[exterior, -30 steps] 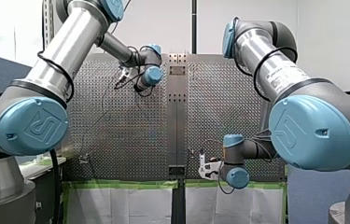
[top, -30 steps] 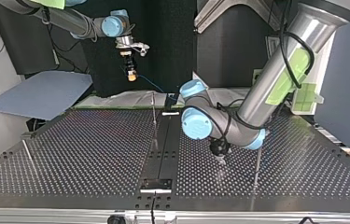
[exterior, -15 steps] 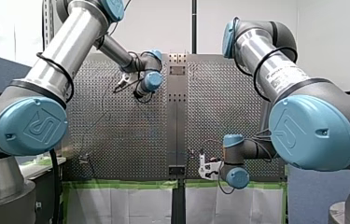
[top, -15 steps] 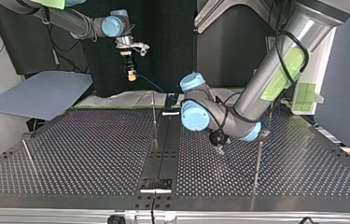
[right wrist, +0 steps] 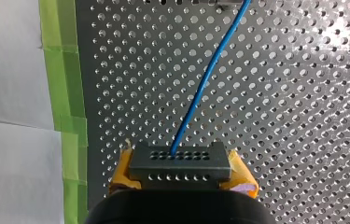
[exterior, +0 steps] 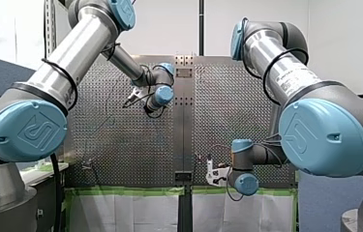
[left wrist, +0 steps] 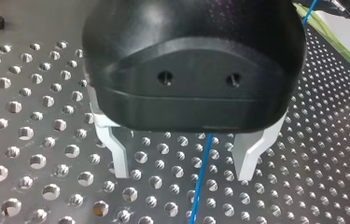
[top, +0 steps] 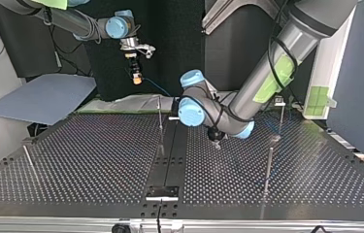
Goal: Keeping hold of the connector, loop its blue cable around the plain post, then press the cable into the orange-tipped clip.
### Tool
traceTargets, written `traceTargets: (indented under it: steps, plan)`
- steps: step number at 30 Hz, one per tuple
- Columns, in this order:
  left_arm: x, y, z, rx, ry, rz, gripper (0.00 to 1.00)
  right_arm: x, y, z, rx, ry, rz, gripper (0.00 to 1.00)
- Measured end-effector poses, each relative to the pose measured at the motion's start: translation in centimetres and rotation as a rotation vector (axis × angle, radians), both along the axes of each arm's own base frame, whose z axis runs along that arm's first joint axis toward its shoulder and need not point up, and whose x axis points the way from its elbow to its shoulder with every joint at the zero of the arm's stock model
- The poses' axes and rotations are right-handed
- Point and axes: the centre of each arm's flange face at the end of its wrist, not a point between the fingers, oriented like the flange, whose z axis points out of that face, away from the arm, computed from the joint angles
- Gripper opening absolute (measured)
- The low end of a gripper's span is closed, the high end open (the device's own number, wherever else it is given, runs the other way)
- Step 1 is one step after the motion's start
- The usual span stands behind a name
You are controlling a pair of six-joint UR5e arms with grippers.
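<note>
Connector [right wrist: 179,162] is clamped btw the yellow pads [right wrist: 243,179] of my right gripper [right wrist: 182,173], up over the perforated table [right wrist: 303,116]. Its long axis is laid across the pads, holed face aimed fwd. Blue cable [right wrist: 207,74] is run straight ahead from it. My left gripper [left wrist: 183,173] is spread apart, w/ cable passed btw the metal fingers [left wrist: 116,154], untouched. Arm label [exterior: 293,79] can't be read, too small.

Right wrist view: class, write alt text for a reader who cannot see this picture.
My right claw, with yellow pads, is shut on a dark connector drilled with small holes. A blue cable runs from the connector away across the perforated table, whose edge beside the claw carries green tape.
</note>
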Motion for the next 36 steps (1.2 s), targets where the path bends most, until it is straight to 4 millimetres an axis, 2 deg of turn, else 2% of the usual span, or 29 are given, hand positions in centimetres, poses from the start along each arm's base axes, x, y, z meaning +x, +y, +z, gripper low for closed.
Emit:
traceTargets:
  steps: [4,12,28,36]
  plan:
    - [-0.1,-0.2,-0.6,-0.004,0.006,-0.013,1.0,0.0,0.0,0.0,0.0,0.0,0.0,0.0]
    - [-0.3,-1.1,-3.0,0.001,0.036,-0.032,1.0,0.0,0.0,0.0,0.001,0.0,0.001,0.0]
    - [-0.9,-2.3,-3.8,-0.027,0.033,-0.062,1.0,0.0,0.0,0.0,0.001,0.0,0.001,0.0]
    - [-1.2,-2.9,-7.0,-0.003,0.076,-0.067,1.0,0.0,0.0,0.0,0.001,-0.001,0.001,0.0]
